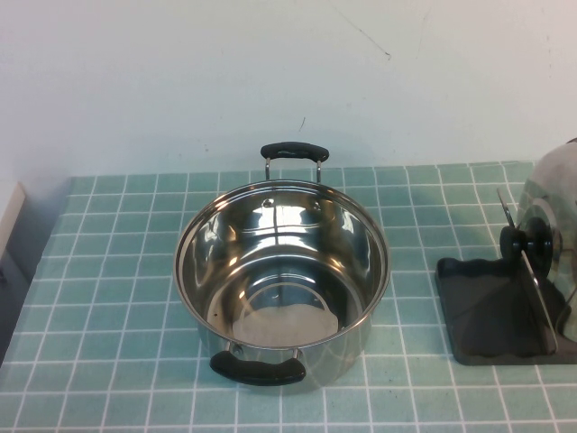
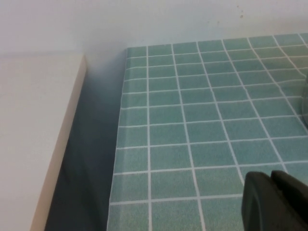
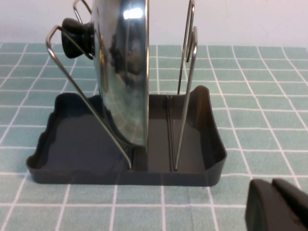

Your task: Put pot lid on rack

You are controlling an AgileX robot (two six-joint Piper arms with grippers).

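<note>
The pot lid (image 1: pixel 557 207) stands on edge in the rack (image 1: pixel 487 316) at the table's right side, its black knob (image 1: pixel 526 242) facing the pot. In the right wrist view the lid (image 3: pixel 122 72) leans against a slanted wire prong inside the dark tray (image 3: pixel 202 159), with upright prongs (image 3: pixel 185 96) behind it. My right gripper (image 3: pixel 273 188) is shut and empty, low over the tiles just outside the rack's near corner. My left gripper (image 2: pixel 272 182) is shut and empty over the tiles near the table's left edge. Neither gripper shows in the high view.
The deep steel pot (image 1: pixel 282 271) with two black handles stands open in the middle of the green tiled table (image 1: pixel 117 298). A white wall runs along the back. A pale surface (image 2: pixel 33 134) and a dark gap lie beyond the table's left edge.
</note>
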